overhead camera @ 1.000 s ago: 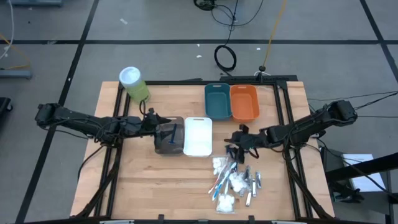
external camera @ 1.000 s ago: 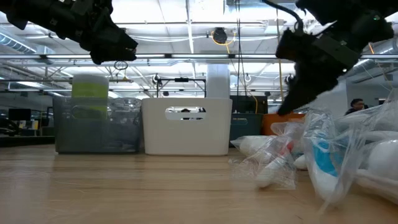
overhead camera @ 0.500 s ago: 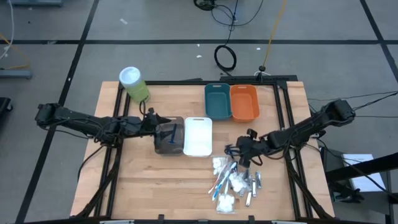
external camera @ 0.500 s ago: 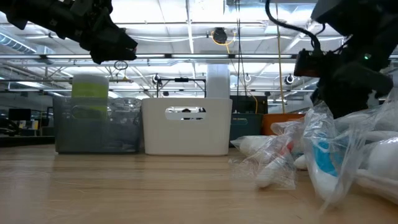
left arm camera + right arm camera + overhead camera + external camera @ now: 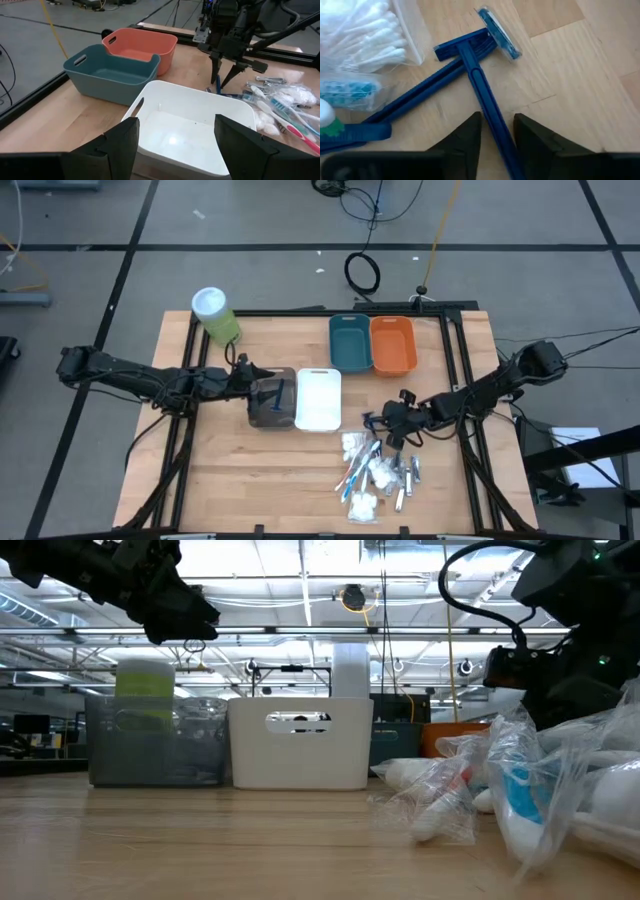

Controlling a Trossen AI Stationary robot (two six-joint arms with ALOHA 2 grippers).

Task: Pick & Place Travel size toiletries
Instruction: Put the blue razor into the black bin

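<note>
The travel size toiletries (image 5: 375, 475) lie heaped on the wood table, right of the middle and toward the near edge. They are toothbrushes, white packets and small tubes. Two dark blue razors (image 5: 470, 65) lie crossed at the heap's far edge. My right gripper (image 5: 497, 137) is down at the table, open by a narrow gap. One finger stands on each side of one razor's handle. From the left wrist view it (image 5: 223, 82) points steeply down. My left gripper (image 5: 175, 145) hovers open and empty over the brown see-through bin. My right gripper's fingers (image 5: 467, 135) stand on either side of the razor's handle (image 5: 492, 117), about midway along it. They come from above, slanting down, and lie across the handle. The razor lies flat on the table. Whether the fingers touch it I cannot tell.
A brown see-through bin (image 5: 272, 400) and the white bin (image 5: 318, 398) stand mid-table. Teal (image 5: 350, 342) and orange (image 5: 393, 343) bins stand at the far edge, and a green canister (image 5: 215, 315) at the far left. A cotton-swab packet (image 5: 365, 35) and a toothbrush (image 5: 350, 132) lie beside the razors.
My right gripper has gone down to the table, toward the near edge and the heap's far side. It has tipped more steeply downward. The left arm and the toiletries have kept still.
</note>
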